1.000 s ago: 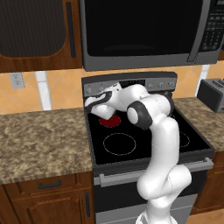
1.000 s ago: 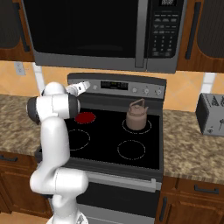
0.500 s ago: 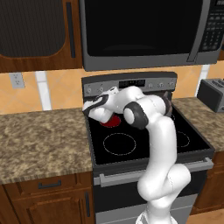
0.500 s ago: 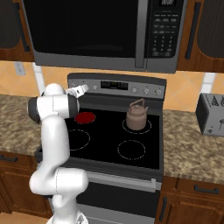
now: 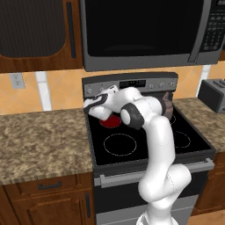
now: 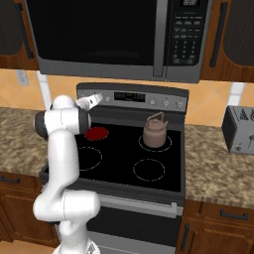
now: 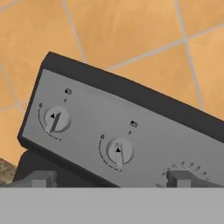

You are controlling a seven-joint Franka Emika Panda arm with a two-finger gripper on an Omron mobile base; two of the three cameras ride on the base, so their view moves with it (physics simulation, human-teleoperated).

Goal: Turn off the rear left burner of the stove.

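Rear left burner glows red on the stove, at the back left of the black glass top, just in front of the grey back panel. You can see its red disc from the left side too, partly covered by the arm. Your gripper sits at the left end of that panel, above the glowing zone, and its jaws stand wide open with nothing between them. Looking along the hand, you see the two finger tips far apart at the bottom, framing two round knobs: a left knob and a right knob. Neither tip touches a knob. A brown kettle sits on the rear right circle, well apart from your gripper. A toaster stands on the counter right of the stove.
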